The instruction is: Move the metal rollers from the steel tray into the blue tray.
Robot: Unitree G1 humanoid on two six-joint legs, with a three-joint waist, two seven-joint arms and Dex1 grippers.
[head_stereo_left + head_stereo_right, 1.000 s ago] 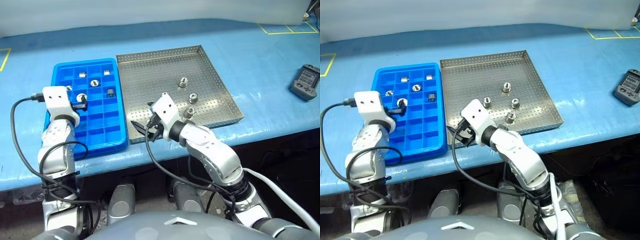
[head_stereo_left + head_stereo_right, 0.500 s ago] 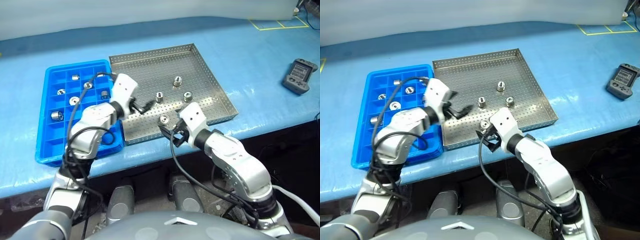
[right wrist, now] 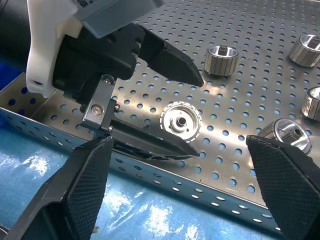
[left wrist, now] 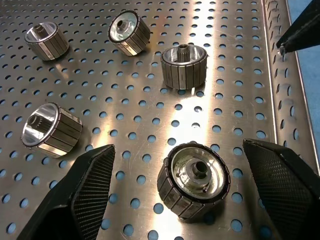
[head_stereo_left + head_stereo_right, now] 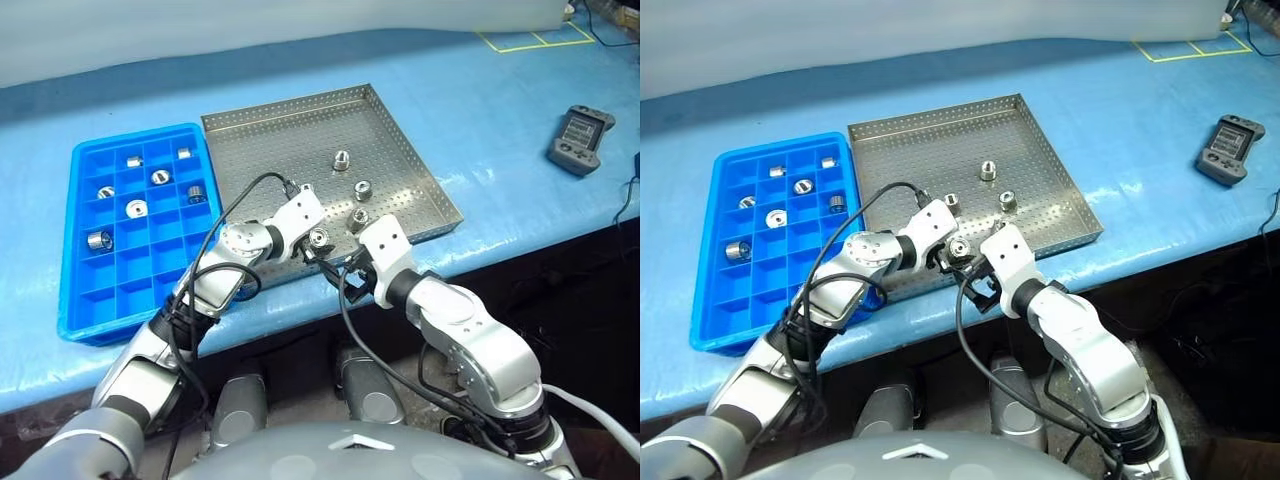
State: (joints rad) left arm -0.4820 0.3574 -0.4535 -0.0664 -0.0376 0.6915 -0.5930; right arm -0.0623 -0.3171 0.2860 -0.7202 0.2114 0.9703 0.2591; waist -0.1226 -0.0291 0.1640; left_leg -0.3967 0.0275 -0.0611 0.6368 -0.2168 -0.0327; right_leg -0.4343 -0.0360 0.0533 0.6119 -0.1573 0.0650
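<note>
L gripper [image 4: 187, 170] sits low over the steel tray [image 5: 270, 140] near its front rim, fingers apart w/ one roller [image 4: 194, 180] between them, no contact visible, nothing held. R gripper [image 3: 180, 165] hangs just off the front rim, jaws wide, empty. 4 other rollers [image 4: 184, 67] loose on the perforated floor. Blue tray [image 5: 75, 300] beside it on the left, w/ 7 rollers, mostly in its far cells.

Blue table [image 5: 500, 90]: steel tray [image 5: 260, 125], blue tray [image 5: 80, 300], remote [image 5: 579, 139].
</note>
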